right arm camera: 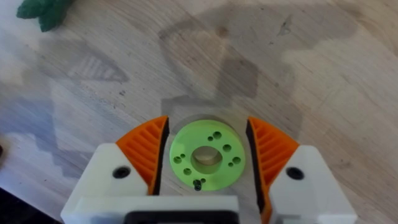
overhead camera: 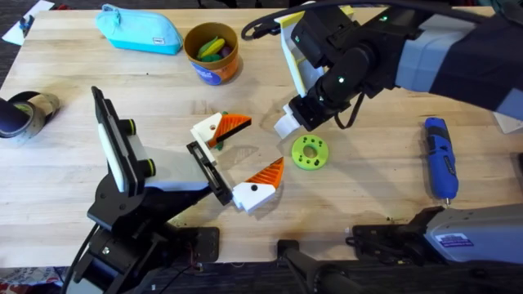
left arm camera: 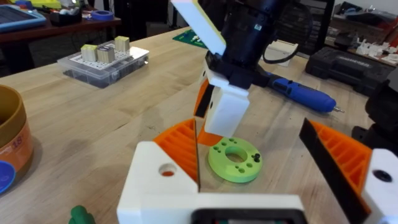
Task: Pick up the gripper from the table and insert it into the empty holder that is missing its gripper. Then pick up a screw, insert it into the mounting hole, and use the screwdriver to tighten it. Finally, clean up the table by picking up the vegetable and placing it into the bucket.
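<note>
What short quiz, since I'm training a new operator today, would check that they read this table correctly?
1. True or false: the blue screwdriver lies on the table, apart from both grippers.
2. In the right wrist view, what shows between the open fingers of the right gripper? A) a screw B) the green disc C) a roll of tape
3. Fill in: the bucket stands beside the light-blue ____.

Key: 1 true; 2 B; 3 pouch.
</note>
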Available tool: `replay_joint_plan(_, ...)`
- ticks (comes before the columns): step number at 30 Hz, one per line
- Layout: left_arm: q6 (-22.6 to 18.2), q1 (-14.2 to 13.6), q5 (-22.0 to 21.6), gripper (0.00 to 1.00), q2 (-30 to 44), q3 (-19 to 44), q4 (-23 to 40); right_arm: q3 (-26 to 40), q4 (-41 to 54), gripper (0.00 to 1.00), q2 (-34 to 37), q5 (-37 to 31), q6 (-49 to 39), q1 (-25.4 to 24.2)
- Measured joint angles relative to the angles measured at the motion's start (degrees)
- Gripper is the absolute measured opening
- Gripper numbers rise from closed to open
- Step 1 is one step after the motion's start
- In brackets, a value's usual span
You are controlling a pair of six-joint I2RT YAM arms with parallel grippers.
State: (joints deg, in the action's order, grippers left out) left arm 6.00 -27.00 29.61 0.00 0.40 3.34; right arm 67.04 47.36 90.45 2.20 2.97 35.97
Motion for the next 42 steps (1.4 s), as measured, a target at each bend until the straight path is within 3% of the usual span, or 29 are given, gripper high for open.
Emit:
replay_joint_plan(8,0.05,0.01,-0.09,0.992,0.00,0.00,-0.14,0.08,5.25,0.727,-2.05,0.23,0.54,-0.29)
replay_joint_plan(15,0.07,0.01,-0.22,0.992,0.00,0.00,-0.14,0.24,13.66,0.727,-15.66,-2.83,3.51,0.12)
replay_joint_plan(21,0.07,0.01,-0.26,0.992,0.01,0.00,-0.15,-6.17,10.03,0.727,-24.50,-4.35,6.68,4.54)
replay_joint_plan(25,0.07,0.01,-0.24,0.992,0.01,0.00,-0.14,-12.97,7.04,0.727,-24.03,-4.43,7.96,7.21)
replay_joint_plan(30,0.07,0.01,-0.27,0.992,0.01,0.00,-0.14,-16.74,3.63,0.727,-21.53,-4.51,9.13,8.90)
replay_joint_plan(31,0.07,0.01,-0.26,0.992,0.01,0.00,-0.14,-16.85,3.10,0.710,-21.09,-4.54,9.27,8.93)
replay_joint_plan(34,0.07,0.01,-0.24,0.992,0.00,0.00,-0.14,-16.86,2.27,0.531,-19.86,-4.69,9.70,8.93)
replay_joint_plan(42,0.07,0.01,-0.25,0.992,0.00,0.00,-0.16,-16.86,2.35,0.447,-15.04,-4.75,9.94,8.91)
